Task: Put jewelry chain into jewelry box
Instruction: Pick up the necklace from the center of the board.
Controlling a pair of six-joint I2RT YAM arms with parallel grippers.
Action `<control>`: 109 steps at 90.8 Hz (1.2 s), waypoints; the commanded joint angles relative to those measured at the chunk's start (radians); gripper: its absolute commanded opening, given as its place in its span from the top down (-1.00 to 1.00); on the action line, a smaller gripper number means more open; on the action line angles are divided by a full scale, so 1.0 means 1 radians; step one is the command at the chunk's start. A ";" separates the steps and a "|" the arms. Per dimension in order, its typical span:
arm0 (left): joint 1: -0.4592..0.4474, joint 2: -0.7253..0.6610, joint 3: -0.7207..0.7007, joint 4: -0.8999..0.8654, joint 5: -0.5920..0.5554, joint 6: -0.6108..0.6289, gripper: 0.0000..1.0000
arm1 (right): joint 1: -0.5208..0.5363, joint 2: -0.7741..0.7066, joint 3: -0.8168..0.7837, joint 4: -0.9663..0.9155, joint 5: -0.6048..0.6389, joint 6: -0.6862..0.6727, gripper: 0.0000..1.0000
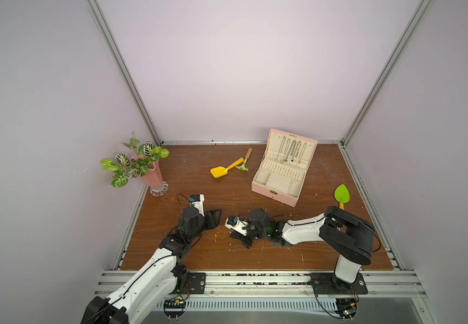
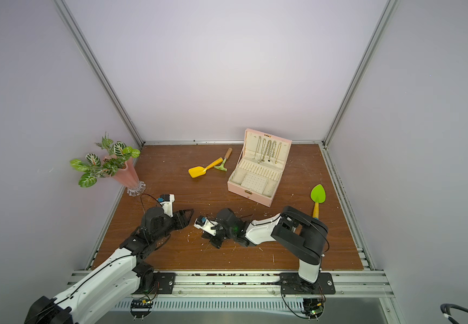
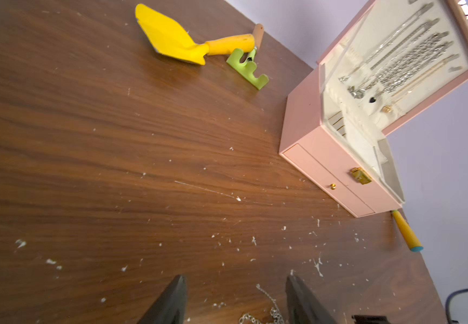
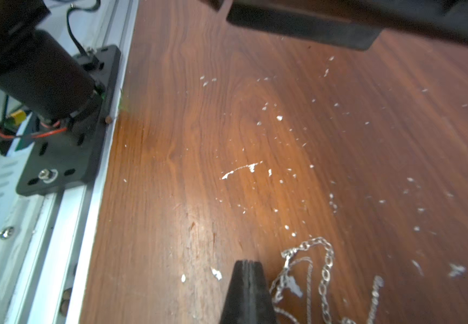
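Note:
A silver jewelry chain [image 4: 322, 269] lies in loose loops on the brown table. My right gripper [image 4: 247, 265] is shut, its fingers pressed together, with the chain right beside them and no strand showing between the tips. In both top views this gripper [image 1: 242, 241] points down at the table and hides the chain. My left gripper [image 3: 236, 280] stands part open well above the table, the chain [image 3: 269, 308] lying on the table beyond its fingers. The pink jewelry box [image 1: 276, 193] stands open at the back right, several chains hanging in its lid.
A yellow trowel [image 1: 221, 170] and a green rake [image 1: 242, 167] lie left of the box. A green trowel [image 1: 341, 193] lies by the right edge. A plant in a pink vase [image 1: 148, 174] stands at the back left. White flecks dot the table.

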 commanded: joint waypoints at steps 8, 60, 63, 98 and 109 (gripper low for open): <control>-0.004 0.013 0.017 0.200 0.115 0.080 -0.20 | -0.028 -0.143 -0.074 0.196 0.112 0.155 1.00; -0.132 0.338 0.045 0.804 0.408 0.207 -0.07 | -0.084 -0.458 -0.142 0.205 0.394 0.276 1.00; -0.134 0.340 0.048 0.805 0.409 0.214 -0.07 | -0.086 -0.465 -0.141 0.198 0.402 0.278 1.00; -0.174 0.322 0.067 0.811 0.461 0.309 -0.11 | -0.114 -0.604 -0.121 0.100 0.438 0.312 1.00; -0.235 0.356 0.098 0.821 0.461 0.388 -0.08 | -0.123 -0.638 -0.112 0.089 0.413 0.340 1.00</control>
